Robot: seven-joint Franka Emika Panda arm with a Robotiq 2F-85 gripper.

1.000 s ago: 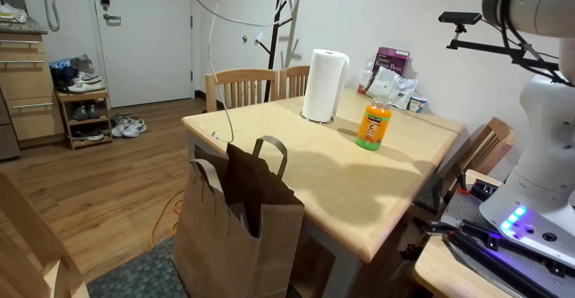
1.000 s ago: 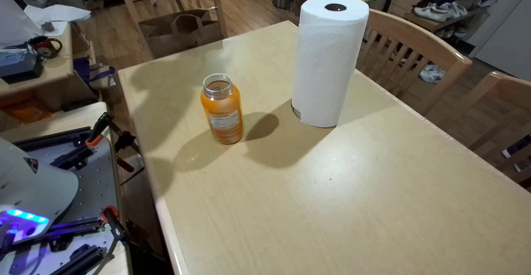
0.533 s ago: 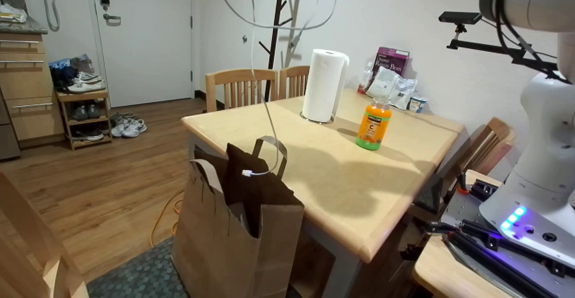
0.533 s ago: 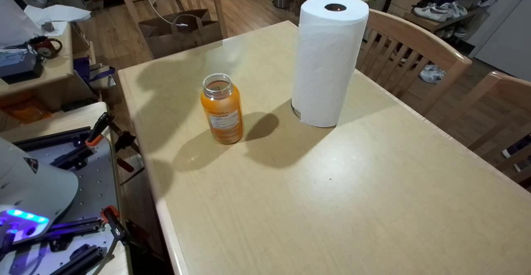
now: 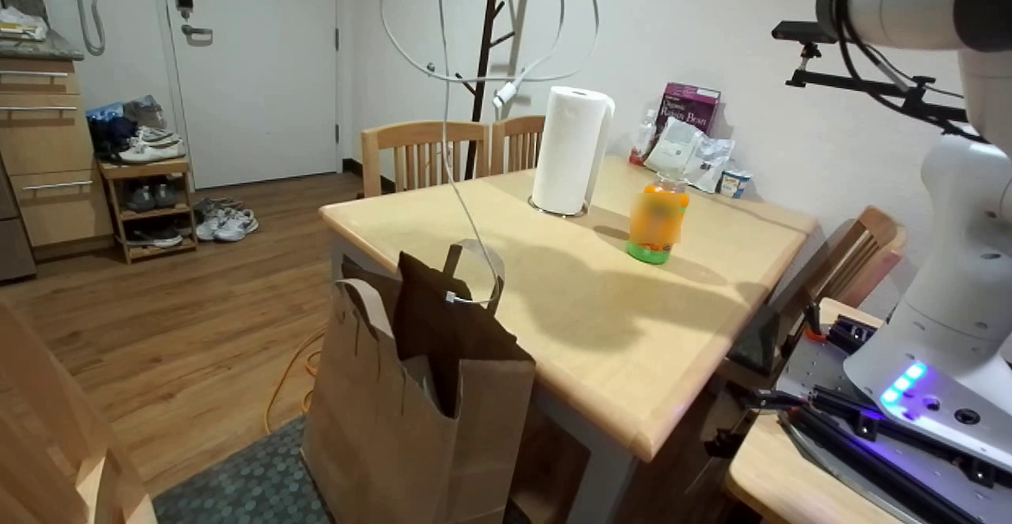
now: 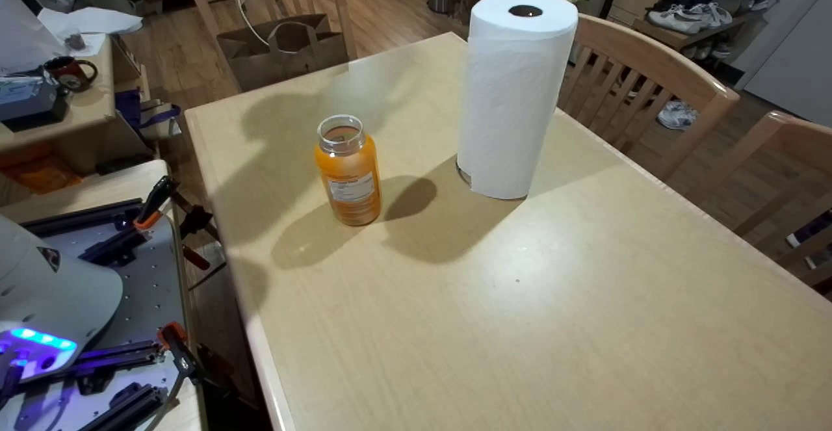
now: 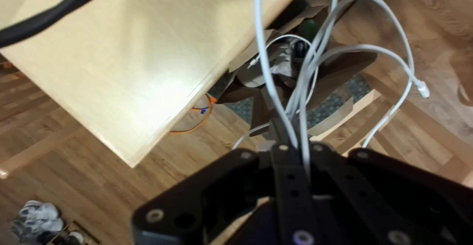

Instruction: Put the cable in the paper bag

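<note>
Wrist view shows the black tool (image 7: 290,134) with its jaws drawn narrow, gripping the white cable (image 7: 263,49), whose strands spill out in loose loops. Past them gapes the brown paper bag (image 7: 345,66), its pale contents (image 7: 281,68) hard to make out, just beside the wooden tabletop (image 7: 111,53). An exterior view has the cable hanging in wide loops from the upper edge, one end dangling in midair, the other lower, at the bag's mouth and handle (whether it is inside or merely in front, I can't tell). The bag stands upright on a patterned chair seat (image 5: 237,469). In both exterior views an orange bottle (image 6: 348,171) and a paper towel roll (image 6: 517,99) stand upright on the tabletop, apart from each other; the bottle's label is blurred in an exterior view. At the far side of the tabletop are a purple Raisin Bran box (image 5: 696,101) and some pale pouches (image 5: 676,145). Orange cord (image 5: 283,375) lies in curves on the wooden floor (image 5: 237,303) beyond the bag, and farther off a small wooden rack (image 5: 150,168) holds shoes (image 5: 152,151). The white robot arm (image 5: 961,231) has a row of blue lights (image 5: 901,384) at its base.
</note>
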